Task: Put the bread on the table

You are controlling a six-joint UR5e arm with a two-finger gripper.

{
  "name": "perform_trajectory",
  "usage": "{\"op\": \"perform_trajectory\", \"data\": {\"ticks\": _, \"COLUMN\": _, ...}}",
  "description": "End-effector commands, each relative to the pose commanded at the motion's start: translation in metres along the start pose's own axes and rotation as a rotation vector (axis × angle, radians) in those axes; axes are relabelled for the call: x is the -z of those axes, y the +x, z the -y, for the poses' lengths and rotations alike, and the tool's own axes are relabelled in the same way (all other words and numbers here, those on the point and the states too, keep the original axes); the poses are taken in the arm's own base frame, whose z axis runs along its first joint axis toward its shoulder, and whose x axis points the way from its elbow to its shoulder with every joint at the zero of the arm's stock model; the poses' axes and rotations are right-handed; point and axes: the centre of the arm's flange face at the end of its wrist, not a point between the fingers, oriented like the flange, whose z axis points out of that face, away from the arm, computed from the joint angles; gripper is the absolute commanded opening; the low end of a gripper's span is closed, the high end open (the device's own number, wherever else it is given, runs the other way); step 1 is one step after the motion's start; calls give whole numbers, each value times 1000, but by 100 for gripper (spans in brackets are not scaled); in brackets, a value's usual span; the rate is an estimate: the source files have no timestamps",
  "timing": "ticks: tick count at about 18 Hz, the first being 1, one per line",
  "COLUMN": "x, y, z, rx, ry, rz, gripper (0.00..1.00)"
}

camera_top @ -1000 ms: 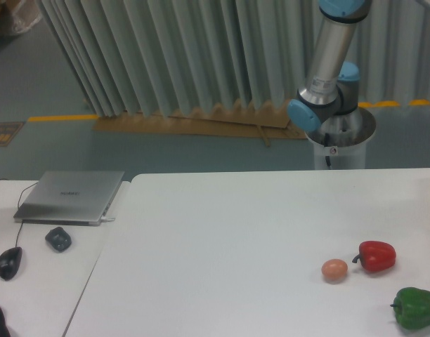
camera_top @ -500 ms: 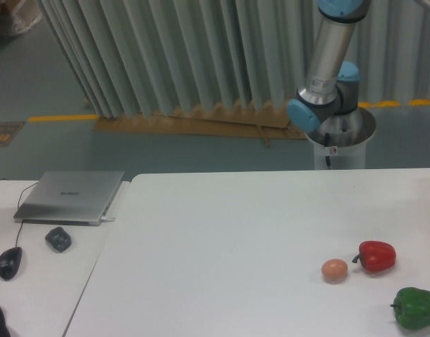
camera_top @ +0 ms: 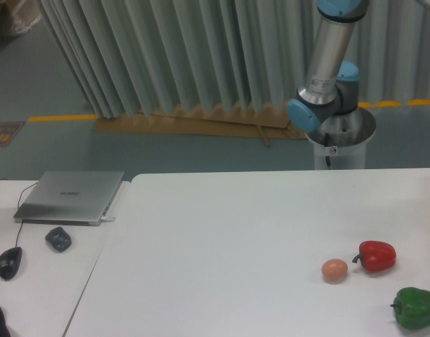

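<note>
**Scanning the bench from left edge to right**

Starting at the lower left of the frame, you have a smaller white desk carrying a dark mouse with its cable, a small dark grey lump just beside it, and a closed silver laptop above them; the desk sits against the left side of the table, whose rounded corner shows near the laptop; the table's white top fills the middle and right of the frame.

Moving right, at the lower right you see a small tan-pink ball close beside a red pepper, the two apart by a narrow gap; a green pepper lies below and to the right of them, at the frame's edge.

At the upper right, the arm rises from its metal pedestal behind the table and leaves the frame at the top; you cannot see the gripper from here, so its jaws and anything it may carry go unreported; the bread shows nowhere in this view.
</note>
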Motion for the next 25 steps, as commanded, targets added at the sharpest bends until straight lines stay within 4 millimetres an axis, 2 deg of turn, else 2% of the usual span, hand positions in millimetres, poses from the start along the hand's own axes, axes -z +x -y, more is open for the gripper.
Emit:
{"op": "perform_trajectory", "data": {"ticks": 5, "x": 8, "y": -1, "z": 0, "rx": 2, "ry": -1, "rz": -5, "gripper": 32}}
{"op": "perform_trajectory", "data": {"ticks": 7, "x": 34, "y": 3, "z": 2, "rx": -1, "ry": -3, "rz": -10, "gripper": 30}}
{"op": "perform_trajectory", "data": {"ticks": 8, "x": 47, "y": 8, "z": 10, "rx": -16, "ry": -10, "rz": -16, "gripper": 29}}
{"op": "perform_trajectory", "data": {"ticks": 10, "x": 59, "y": 14, "z": 22, "rx": -29, "ry": -18, "rz": -28, "gripper": 29}}
{"op": "perform_trajectory", "data": {"ticks": 14, "x": 68, "y": 22, "z": 24, "rx": -38, "ry": -34, "rz": -12, "gripper": 28}}
{"op": "perform_trajectory", "data": {"ticks": 18, "x": 70, "y": 32, "z": 33, "rx": -43, "ry": -36, "rz": -31, "gripper": 28}}
{"op": "perform_trajectory", "data": {"ticks": 20, "x": 78, "y": 35, "z": 37, "rx": -38, "ry": -27, "rz": -27, "gripper": 28}}
{"op": "perform_trajectory", "data": {"ticks": 24, "x": 87, "y": 54, "z": 64, "rx": 20, "ry": -34, "rz": -28, "gripper": 28}}
{"op": "perform_trajectory", "data": {"ticks": 25, "x": 85, "y": 63, "z": 77, "rx": 26, "ry": -42, "rz": -27, "gripper": 28}}
